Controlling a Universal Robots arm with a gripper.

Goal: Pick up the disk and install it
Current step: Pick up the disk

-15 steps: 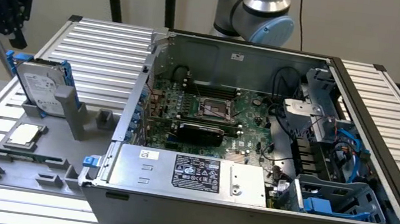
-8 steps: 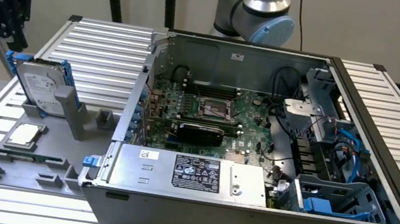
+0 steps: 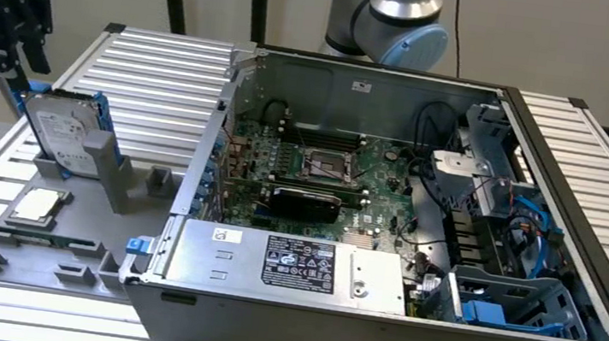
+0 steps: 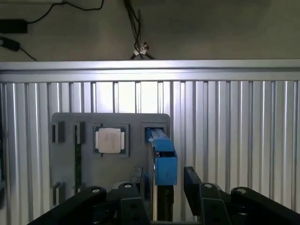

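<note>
One gripper [image 3: 18, 43] is hanging at the exterior view's left, jaws spread wide and gripping nothing, above the disk [image 3: 61, 132]. Disk is standing on edge in the grey holder tray [image 3: 85, 227], untouched. Square chip [image 3: 36, 204] is lying just beside it. Open computer case [image 3: 327, 74] is sitting rightward.

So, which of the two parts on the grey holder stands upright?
The disk, the one with blue rails, stands on edge. The small silver chip lies flat in front of it.
</note>
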